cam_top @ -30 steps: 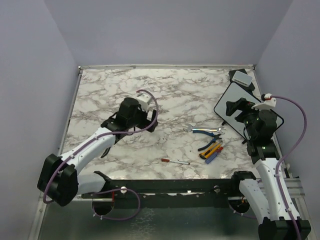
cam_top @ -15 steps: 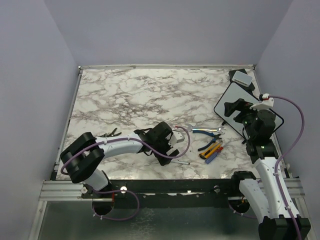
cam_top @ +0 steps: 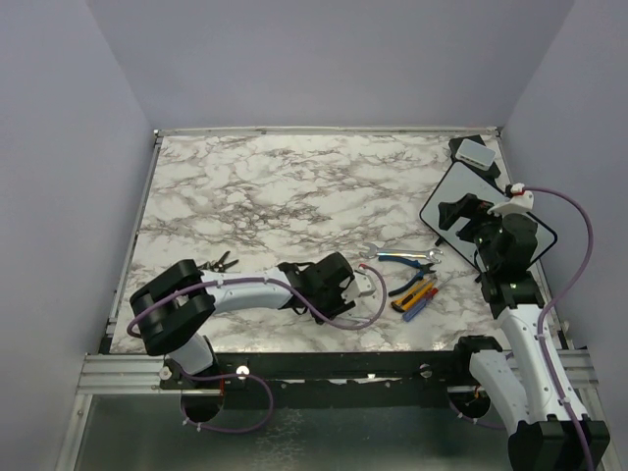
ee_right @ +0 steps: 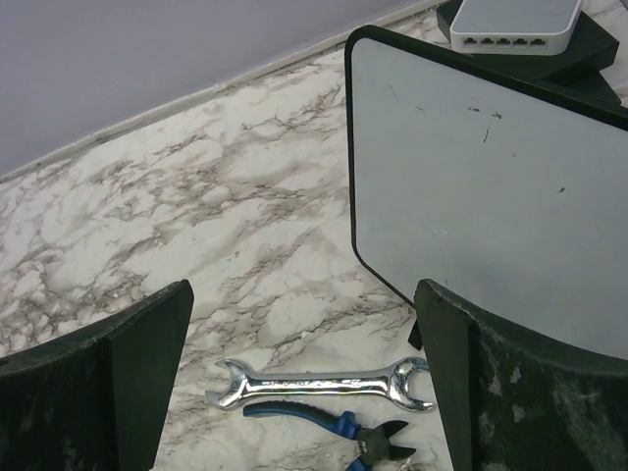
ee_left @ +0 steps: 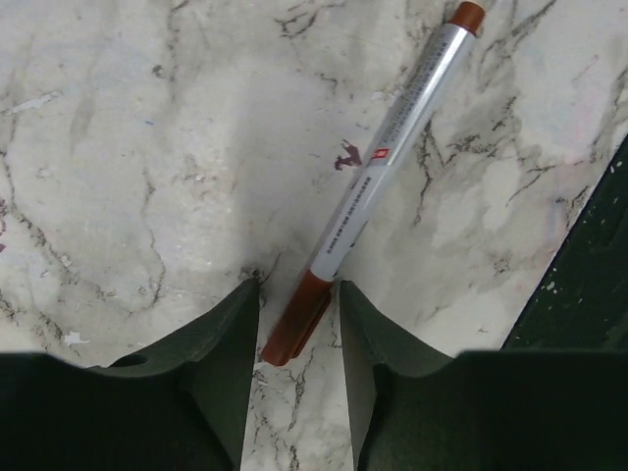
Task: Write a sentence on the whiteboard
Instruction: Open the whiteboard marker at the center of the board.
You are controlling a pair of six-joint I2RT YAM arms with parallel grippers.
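The whiteboard (cam_top: pixel 454 186) lies at the table's right edge, black-framed, with a few faint dark marks (ee_right: pixel 491 177). My right gripper (cam_top: pixel 463 210) hovers over its near left part, open and empty (ee_right: pixel 302 294). A silver marker (ee_left: pixel 392 147) with a red cap lies on the marble near the front edge. My left gripper (cam_top: pixel 359 292) is down over it. Its jaws have narrowed and straddle the red cap end (ee_left: pixel 299 294), and a strip of marble still shows between the cap and the left finger.
A wrench (cam_top: pixel 402 254) (ee_right: pixel 324 383) and blue-handled pliers (cam_top: pixel 407 263) (ee_right: pixel 324 420) lie left of the board. Several coloured tools (cam_top: pixel 416 294) sit near the front. A grey-white block on a black base (cam_top: pixel 477 151) (ee_right: pixel 515 22) stands at the back right. A small dark tool (cam_top: pixel 222 261) lies at the left.
My left arm swung from the table's middle left to the front centre, came down over the marker, and its jaws narrowed round the cap. The right arm barely moved.
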